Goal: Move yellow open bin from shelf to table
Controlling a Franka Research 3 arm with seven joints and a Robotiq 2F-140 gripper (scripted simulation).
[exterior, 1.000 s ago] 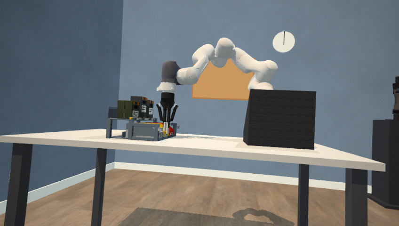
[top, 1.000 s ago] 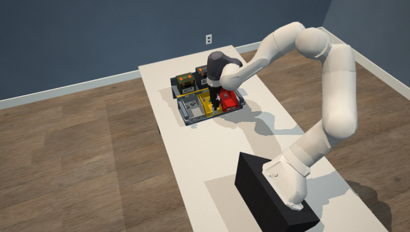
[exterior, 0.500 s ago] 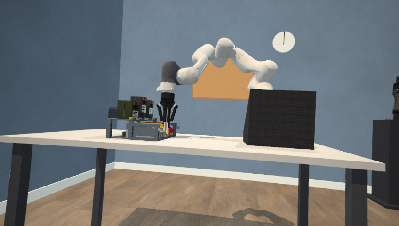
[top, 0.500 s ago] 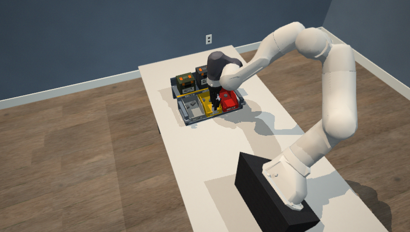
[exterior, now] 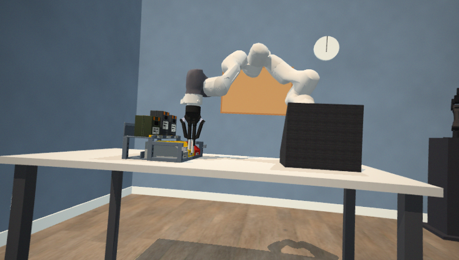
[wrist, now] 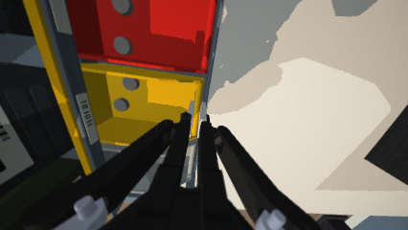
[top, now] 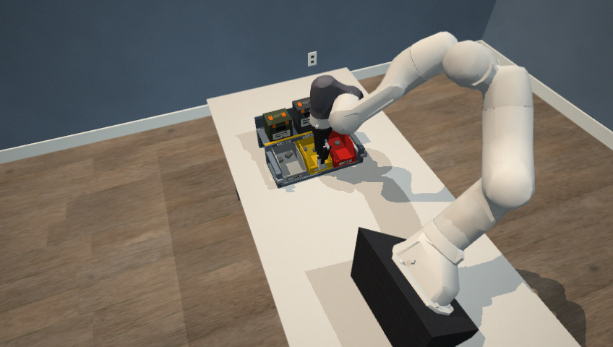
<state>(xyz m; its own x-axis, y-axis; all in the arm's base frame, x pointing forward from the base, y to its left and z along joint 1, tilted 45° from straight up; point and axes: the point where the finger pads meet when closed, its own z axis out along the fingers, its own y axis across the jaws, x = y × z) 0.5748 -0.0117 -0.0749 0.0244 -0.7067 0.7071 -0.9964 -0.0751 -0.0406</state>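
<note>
While the shelf point(top: 278, 184) point(exterior: 124, 148) point(wrist: 71, 72) stands near the short edge of the table point(top: 279, 241) point(exterior: 225, 167) point(wrist: 287, 158) opposite the arm's black block point(top: 378, 275) point(exterior: 323, 138) point(wrist: 395, 149), the yellow bin point(top: 307, 157) point(exterior: 190, 154) point(wrist: 158, 103) sits in its lower, front row. It is the middle of 3 bins, between the grey bin point(top: 294, 166) point(exterior: 165, 151) point(wrist: 162, 159) on the left and the red bin point(top: 343, 151) point(exterior: 197, 150) point(wrist: 177, 29) on the right, and is not on the table top.

The end effector point(top: 320, 163) point(exterior: 191, 151) point(wrist: 196, 108) points straight down over the front of the yellow bin. Its fingers are nearly together, clamped on the bin's thin front wall, 1 finger inside and 1 outside.

The wrist view shows 2 round grey parts lying in the yellow bin, apart from each other, and 2 more in the red bin. The grey bin has dark parts in it too. All 3 bins look level, their open fronts facing the block.

On the raised back tier, toward that same short edge, stand 1 olive box point(top: 268, 129) point(exterior: 141, 125) and 2 dark boxes point(top: 298, 118) point(exterior: 159, 116), all upright. The white arm point(top: 507, 137) point(exterior: 257, 54) arches from the block to the shelf.
</note>
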